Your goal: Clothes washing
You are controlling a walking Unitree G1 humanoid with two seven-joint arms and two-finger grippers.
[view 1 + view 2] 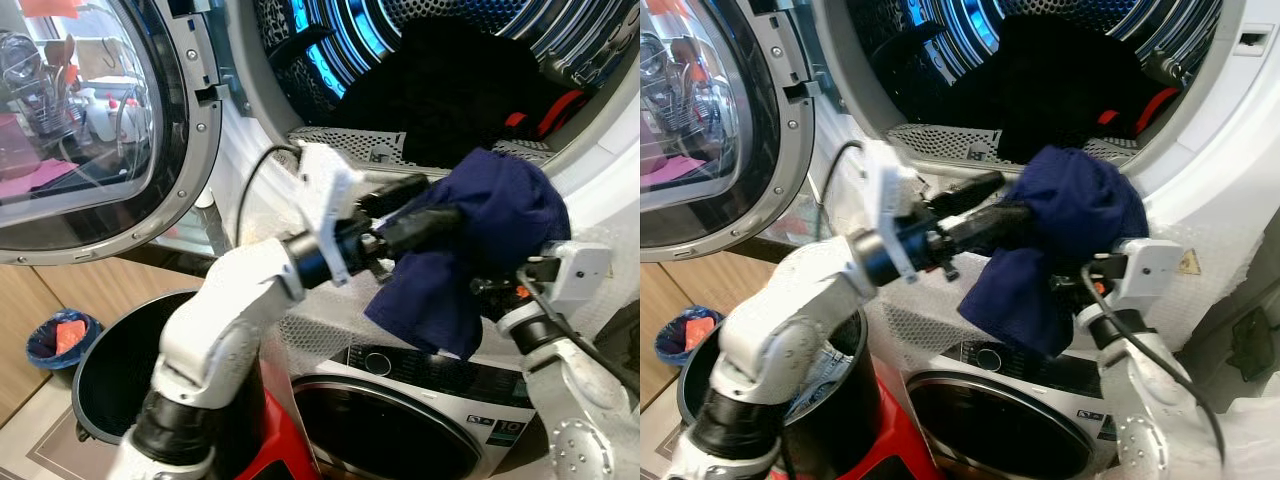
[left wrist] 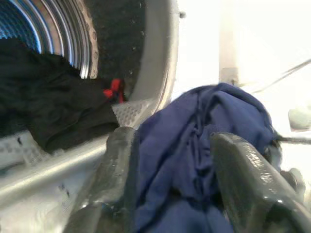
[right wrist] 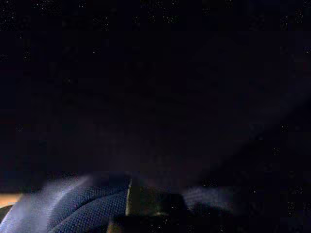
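Before steel drum (image 1: pixel 330 40), crumpled navy cloth (image 1: pixel 470 250)

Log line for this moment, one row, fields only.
step: loading drum | left tool: open around blue cloth at drum mouth | right tool: under cloth, state unclear | in drum: dark clothes | door: open

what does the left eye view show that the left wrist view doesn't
Left eye view alone: the open round glass door, the black laundry bin on the floor, the lower washing machine, and the right gripper under the cloth.

Left wrist view alone: the left gripper fingers bracketing the cloth.

Both: the navy blue cloth, dark clothes in the drum.
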